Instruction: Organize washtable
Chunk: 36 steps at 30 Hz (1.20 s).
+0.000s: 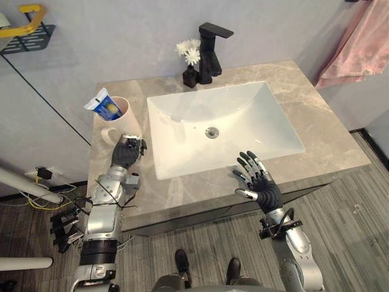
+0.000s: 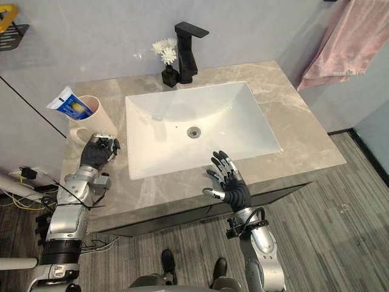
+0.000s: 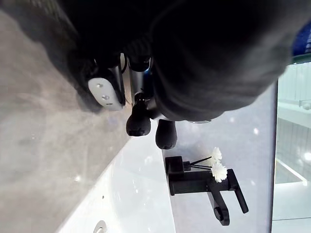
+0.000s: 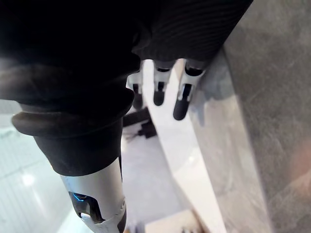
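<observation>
The cup (image 1: 121, 125) holding a toothpaste tube (image 1: 104, 105) stands far left, just beyond my curled, empty left hand (image 1: 127, 151). My right hand (image 1: 260, 180) is splayed. The cup looks rigid, slick and breakable, so I would wrap its body.

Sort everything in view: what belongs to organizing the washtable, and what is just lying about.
Likely the job: washtable, cup, toothpaste tube in the cup, left hand beside it.
Just about: sink, faucet, flower vase, pink towel, wall shelf.

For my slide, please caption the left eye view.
Open right hand in front of the sink; left hand curled beside the cup holding toothpaste.
</observation>
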{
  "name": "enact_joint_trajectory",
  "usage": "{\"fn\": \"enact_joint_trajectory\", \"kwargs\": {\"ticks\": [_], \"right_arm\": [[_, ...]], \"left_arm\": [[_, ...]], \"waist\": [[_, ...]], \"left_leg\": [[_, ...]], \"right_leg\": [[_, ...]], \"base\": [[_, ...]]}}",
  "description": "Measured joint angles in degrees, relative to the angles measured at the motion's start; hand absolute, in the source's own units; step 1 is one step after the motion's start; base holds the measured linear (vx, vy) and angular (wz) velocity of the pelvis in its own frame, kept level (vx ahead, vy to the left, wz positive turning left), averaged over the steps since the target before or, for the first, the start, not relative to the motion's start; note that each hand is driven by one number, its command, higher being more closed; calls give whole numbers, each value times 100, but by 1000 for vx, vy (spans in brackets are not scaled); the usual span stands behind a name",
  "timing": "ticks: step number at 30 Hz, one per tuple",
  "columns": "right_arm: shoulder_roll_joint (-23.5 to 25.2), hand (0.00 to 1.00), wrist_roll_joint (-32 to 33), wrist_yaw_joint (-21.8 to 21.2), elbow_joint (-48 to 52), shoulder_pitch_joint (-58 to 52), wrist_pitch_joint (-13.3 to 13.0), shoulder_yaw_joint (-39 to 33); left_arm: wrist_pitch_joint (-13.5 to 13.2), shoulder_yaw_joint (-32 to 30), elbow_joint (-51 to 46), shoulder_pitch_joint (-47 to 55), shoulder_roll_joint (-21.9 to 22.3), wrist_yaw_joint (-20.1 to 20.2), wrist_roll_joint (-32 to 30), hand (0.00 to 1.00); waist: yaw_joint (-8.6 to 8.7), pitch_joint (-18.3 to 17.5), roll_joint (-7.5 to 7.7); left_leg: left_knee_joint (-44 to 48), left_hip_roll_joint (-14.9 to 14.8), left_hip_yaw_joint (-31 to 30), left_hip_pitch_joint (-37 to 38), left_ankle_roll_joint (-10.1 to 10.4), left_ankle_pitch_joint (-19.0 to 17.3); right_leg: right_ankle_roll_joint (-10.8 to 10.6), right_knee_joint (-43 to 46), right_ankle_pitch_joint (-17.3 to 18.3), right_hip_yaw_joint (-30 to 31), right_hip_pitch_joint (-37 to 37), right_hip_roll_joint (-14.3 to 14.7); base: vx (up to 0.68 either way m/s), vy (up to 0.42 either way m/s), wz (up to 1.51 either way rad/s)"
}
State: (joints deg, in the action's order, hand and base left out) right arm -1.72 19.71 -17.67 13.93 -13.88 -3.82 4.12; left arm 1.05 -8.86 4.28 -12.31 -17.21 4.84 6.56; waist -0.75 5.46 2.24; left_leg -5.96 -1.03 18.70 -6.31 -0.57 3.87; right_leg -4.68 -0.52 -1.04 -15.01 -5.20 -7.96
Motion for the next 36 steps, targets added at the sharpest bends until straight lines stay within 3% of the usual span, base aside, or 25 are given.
{"fn": "enact_joint_trajectory", "kwargs": {"ticks": [36], "right_arm": [[-1, 0, 55, 9, 497, -172, -270, -10]], "left_arm": [[86, -22, 1006, -1592, -1033, -274, 65, 100]], "waist": [[33, 363, 41]], "left_leg": [[4, -100, 31, -286, -48, 7]], "right_leg": [[86, -171, -379, -91, -235, 122]], "base": [[12, -1, -1]]}}
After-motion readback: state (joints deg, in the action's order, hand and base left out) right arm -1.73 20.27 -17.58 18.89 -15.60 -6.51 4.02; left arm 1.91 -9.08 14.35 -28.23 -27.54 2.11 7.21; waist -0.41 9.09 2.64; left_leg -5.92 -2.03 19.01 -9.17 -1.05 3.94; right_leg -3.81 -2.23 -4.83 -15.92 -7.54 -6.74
